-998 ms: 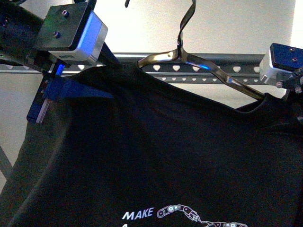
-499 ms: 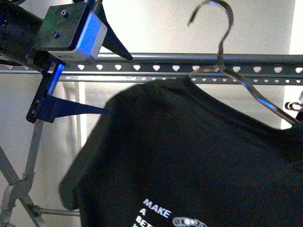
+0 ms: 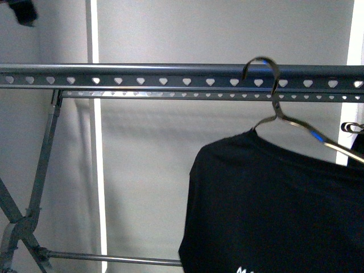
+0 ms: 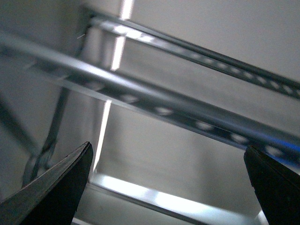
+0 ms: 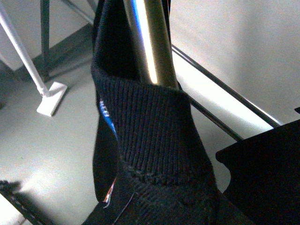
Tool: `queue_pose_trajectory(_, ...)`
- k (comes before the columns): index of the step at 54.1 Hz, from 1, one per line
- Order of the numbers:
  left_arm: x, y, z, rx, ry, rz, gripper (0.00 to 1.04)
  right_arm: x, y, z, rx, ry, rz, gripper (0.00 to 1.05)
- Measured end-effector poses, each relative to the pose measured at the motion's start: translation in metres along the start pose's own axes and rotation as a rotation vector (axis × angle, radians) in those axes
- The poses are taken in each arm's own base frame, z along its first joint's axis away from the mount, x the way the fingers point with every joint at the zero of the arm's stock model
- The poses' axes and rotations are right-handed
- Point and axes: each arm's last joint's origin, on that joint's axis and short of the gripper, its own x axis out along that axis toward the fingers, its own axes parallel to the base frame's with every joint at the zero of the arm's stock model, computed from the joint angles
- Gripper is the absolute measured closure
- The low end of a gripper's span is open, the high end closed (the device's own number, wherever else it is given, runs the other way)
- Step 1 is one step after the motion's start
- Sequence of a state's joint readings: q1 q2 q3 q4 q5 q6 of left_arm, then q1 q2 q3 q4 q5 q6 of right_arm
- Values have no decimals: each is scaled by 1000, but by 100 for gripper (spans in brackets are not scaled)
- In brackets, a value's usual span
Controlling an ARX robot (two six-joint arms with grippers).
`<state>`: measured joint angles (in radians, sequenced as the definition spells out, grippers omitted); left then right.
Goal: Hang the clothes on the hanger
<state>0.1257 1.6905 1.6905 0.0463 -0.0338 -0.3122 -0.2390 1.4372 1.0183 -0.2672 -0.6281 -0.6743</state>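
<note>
The clothes (image 3: 273, 199), a black T-shirt, hang at the lower right of the front view on a shiny wire frame (image 3: 296, 126). The frame's hook (image 3: 263, 63) curves over the long heart-holed rail of the hanger (image 3: 142, 81), a dark grey rack. Only the top of the white lettering shows at the bottom edge. My right gripper is shut on the clothes. Its wrist view shows the ribbed collar (image 5: 150, 126) round the wire frame (image 5: 150, 42), and cloth hides the jaws. My left gripper (image 4: 171, 187) is open and empty, with the rail (image 4: 164, 110) ahead of it.
The rack's crossed legs (image 3: 23, 219) and a low crossbar (image 3: 114, 259) are at the lower left. A second, thinner holed rail (image 3: 170, 94) runs behind the front one. A dark piece of my left arm (image 3: 21, 11) shows in the top left corner. A white pole foot (image 5: 50, 98) stands on the floor.
My left arm has lifted mostly out of the front view and let the shirt go. The shirt and wire frame have moved right and lower, and the hook now curves over the rail.
</note>
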Motion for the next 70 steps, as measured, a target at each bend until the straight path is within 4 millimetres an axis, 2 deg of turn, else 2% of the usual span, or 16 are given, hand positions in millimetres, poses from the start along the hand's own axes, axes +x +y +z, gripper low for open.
queue_pose_trajectory(3,1,15,-2,-172,37,47,7,-7,-1,9,54,-14,-25,95)
queue_pose_trajectory(7,0,10,-10,-283,69,-51,7,-14,-6,24,144,-7,-63,95)
queue_pose_trajectory(9,-6,3,-15,-242,86,-81,12,-16,-8,31,184,-10,-76,95)
queue_pose_trajectory(13,-32,-6,-31,-57,82,-123,27,-19,-15,45,256,-14,-97,95)
queue_pose_trajectory(19,-64,-8,-47,135,37,-166,41,-21,-25,58,327,-7,-130,95)
queue_pose_trajectory(22,-90,-5,-61,212,3,-183,53,-20,-34,68,381,-4,-158,95)
queue_pose_trajectory(25,-107,3,-79,252,-1,-173,64,-18,-43,76,425,2,-177,95)
queue_pose_trajectory(35,-137,22,-136,290,67,-125,91,-6,-61,91,543,31,-178,95)
queue_pose_trajectory(39,-150,25,-153,294,85,-131,102,0,-66,97,582,40,-168,95)
queue_pose_trajectory(45,-174,30,-169,302,72,-152,101,7,-72,107,643,54,-155,95)
queue_pose_trajectory(54,-199,40,-189,305,76,-151,101,16,-72,103,658,79,-183,95)
queue_pose_trajectory(57,-206,43,-196,305,83,-150,101,22,-69,97,673,84,-183,95)
queue_pose_trajectory(66,-229,52,-210,305,80,-149,101,41,-56,60,781,110,-184,95)
queue_pose_trajectory(70,-237,55,-215,305,74,-151,101,43,-51,50,788,101,-180,95)
